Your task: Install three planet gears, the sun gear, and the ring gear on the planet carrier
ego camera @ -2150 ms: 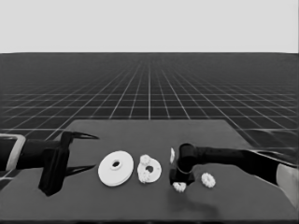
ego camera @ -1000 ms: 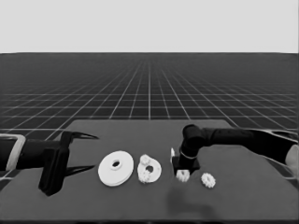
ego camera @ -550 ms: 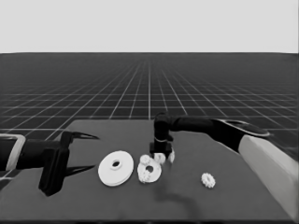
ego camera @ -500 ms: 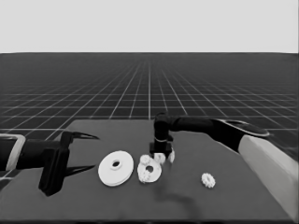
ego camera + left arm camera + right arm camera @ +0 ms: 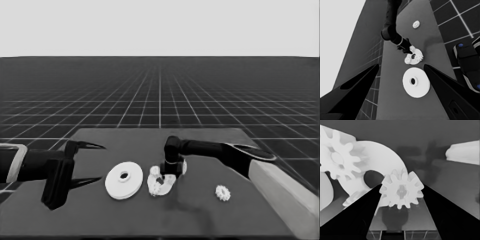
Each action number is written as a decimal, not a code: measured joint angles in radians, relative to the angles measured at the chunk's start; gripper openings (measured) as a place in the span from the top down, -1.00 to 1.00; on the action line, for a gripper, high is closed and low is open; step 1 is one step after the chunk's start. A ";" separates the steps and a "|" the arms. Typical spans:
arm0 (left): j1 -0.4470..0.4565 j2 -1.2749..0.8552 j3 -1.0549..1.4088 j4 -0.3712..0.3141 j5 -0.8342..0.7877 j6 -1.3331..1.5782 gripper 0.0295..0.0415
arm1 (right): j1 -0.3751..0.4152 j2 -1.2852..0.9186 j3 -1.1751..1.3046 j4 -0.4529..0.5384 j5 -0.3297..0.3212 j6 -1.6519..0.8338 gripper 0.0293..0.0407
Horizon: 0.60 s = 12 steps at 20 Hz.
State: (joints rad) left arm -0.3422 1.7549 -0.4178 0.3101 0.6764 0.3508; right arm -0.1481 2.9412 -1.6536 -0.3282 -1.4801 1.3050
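Note:
The smaller round part (image 5: 159, 187) lies mid-table with two small gears (image 5: 338, 160) on its face. My right gripper (image 5: 170, 171) hangs over its far right edge, shut on another small gear (image 5: 402, 192), which it holds flat just beside the centre hole. The left wrist view shows the same right gripper (image 5: 406, 48) at the smaller round part (image 5: 416, 56). The larger round part (image 5: 124, 180) lies just to its left. One loose gear (image 5: 222, 192) lies to the right. My left gripper (image 5: 97, 162) waits open over the table's left end.
A white piece (image 5: 183, 167) shows just behind the right gripper. The right arm's pale grey part (image 5: 285, 195) crosses the lower right corner. Dark machinery with blue lights (image 5: 467, 65) stands past the table's edge in the left wrist view.
The right gripper picked a gear off the table's right side, carried it left to the smaller round part and has now come down lower over it. The left arm stayed still.

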 joint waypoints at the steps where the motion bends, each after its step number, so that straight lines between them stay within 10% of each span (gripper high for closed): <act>1: 0.000 0.000 0.000 0.000 0.000 0.000 -0.49 | 0.000 0.000 0.000 0.000 0.000 0.000 0.11; 3: 0.000 0.000 0.000 0.000 0.000 0.000 -0.49 | 0.000 0.000 -0.001 -0.001 0.000 0.000 -0.54; 12: 0.000 0.000 0.000 0.000 0.000 0.000 -0.49 | 0.097 -0.023 0.081 0.090 -0.041 0.048 -0.61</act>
State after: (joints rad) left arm -0.3422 1.7549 -0.4178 0.3101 0.6764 0.3508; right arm -0.0515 2.9181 -1.5727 -0.2379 -1.5211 1.3530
